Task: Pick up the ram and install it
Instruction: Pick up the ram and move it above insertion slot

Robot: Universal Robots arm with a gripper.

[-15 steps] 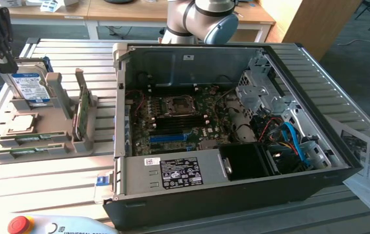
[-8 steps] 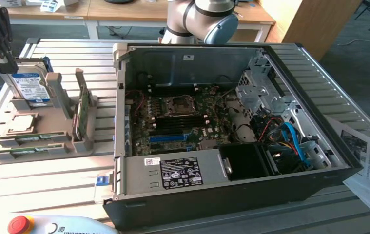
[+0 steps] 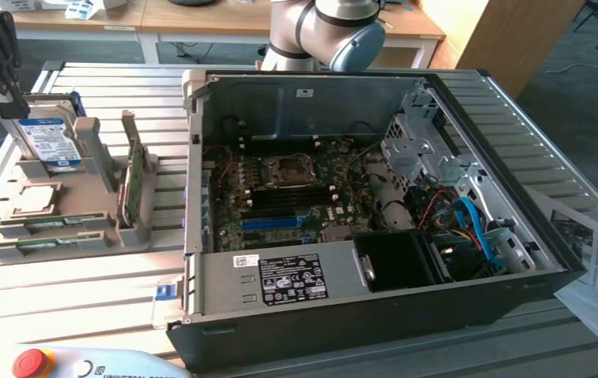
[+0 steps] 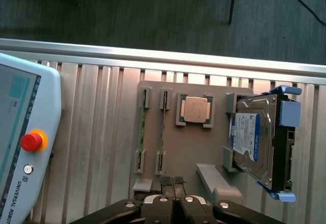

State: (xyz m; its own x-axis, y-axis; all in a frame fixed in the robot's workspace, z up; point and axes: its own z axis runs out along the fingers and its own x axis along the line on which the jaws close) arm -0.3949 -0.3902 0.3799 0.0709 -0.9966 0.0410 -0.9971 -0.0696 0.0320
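The gripper [image 4: 172,186], jaws shut on nothing, hangs above a grey tray [image 4: 204,147] on the slatted table [image 4: 97,132]. The ram [image 4: 162,132] stands on edge in the tray, one of two alike green sticks in side-by-side slots, the second stick [image 4: 142,132] just beside it; which one is meant cannot be told. A CPU [image 4: 195,108] and a hard drive [image 4: 252,142] share the tray. In the exterior view a taller green card [image 3: 134,185] stands between the sticks and the open PC case [image 3: 383,236].

The step in hand looks like the reach for the ram, with the pick not yet made. Done well, it likely calls for jaws opened before the descent and set across the stick's thin edge at mid-length, clear of the slot clips at either end. A straight lift should keep the board from binding or flexing. The card and the second stick are the likely snags.
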